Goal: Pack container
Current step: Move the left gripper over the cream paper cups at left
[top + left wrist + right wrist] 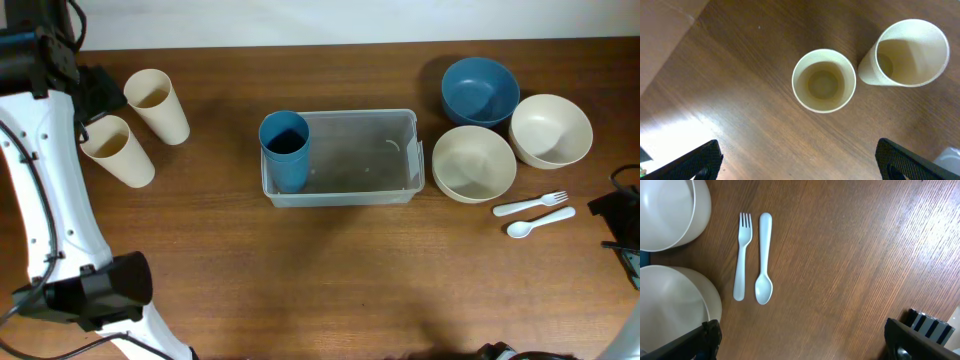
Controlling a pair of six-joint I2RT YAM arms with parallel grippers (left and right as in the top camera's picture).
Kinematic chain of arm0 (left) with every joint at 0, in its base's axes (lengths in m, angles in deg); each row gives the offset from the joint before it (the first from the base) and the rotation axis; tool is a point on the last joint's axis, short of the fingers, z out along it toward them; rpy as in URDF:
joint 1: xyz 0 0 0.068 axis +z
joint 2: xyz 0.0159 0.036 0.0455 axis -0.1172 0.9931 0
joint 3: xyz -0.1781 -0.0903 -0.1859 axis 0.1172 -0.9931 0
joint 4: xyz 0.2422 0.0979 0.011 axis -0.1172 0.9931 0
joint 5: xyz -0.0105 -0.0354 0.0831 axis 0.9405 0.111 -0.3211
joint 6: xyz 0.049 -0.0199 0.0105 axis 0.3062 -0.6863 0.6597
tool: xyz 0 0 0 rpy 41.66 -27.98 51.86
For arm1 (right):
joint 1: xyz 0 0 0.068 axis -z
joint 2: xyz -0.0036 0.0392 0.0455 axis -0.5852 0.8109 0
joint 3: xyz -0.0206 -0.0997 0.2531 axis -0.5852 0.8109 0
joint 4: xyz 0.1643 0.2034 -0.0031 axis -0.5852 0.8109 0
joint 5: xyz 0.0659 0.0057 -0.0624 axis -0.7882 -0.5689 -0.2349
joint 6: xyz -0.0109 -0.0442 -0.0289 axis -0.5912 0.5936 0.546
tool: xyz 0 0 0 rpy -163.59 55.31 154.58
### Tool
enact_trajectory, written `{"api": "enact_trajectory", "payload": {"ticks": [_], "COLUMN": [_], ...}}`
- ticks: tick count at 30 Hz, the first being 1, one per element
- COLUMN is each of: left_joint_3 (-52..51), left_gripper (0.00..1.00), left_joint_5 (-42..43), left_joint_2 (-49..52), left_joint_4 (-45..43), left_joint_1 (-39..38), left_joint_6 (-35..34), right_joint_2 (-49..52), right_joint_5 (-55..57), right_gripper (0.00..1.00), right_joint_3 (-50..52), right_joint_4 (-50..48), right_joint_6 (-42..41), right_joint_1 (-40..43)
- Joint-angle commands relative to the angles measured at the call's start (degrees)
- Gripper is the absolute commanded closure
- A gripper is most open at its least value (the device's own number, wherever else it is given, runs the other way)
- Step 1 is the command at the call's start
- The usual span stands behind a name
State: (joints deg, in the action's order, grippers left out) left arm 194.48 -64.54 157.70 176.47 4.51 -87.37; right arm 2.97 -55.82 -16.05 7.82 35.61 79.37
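The clear plastic container sits mid-table with a blue cup standing in its left end. Two cream cups stand at the far left. In the left wrist view both cups are upright. My left gripper is open and empty above and beside them; overhead it shows at the left edge. My right gripper is open and empty near a white fork and spoon, and shows overhead at the right edge.
A blue bowl and two cream bowls stand right of the container. The fork and spoon lie just in front of them. The left arm's base stands at the front left.
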Motion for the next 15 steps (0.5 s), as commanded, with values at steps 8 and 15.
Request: {"api": "enact_trajectory", "payload": {"ticks": [8,15], "left_joint_3": [-11.6,-12.9], "left_gripper": [0.00,0.00], "left_joint_5": [10.7,13.9], "left_joint_2": [-0.1,0.0], "left_joint_4": [-8.5,-10.9], "left_joint_1": [0.3,0.3], "left_joint_6": [9.2,17.5], "right_joint_2": [0.1,0.1], "right_joint_5": [0.7,0.7], "right_gripper": [0.01,0.01], "right_joint_3": [0.2,0.2], "right_joint_4": [-0.2,-0.2], "right_joint_6": [-0.5,-0.5], "right_joint_1": [0.3,0.3]}}
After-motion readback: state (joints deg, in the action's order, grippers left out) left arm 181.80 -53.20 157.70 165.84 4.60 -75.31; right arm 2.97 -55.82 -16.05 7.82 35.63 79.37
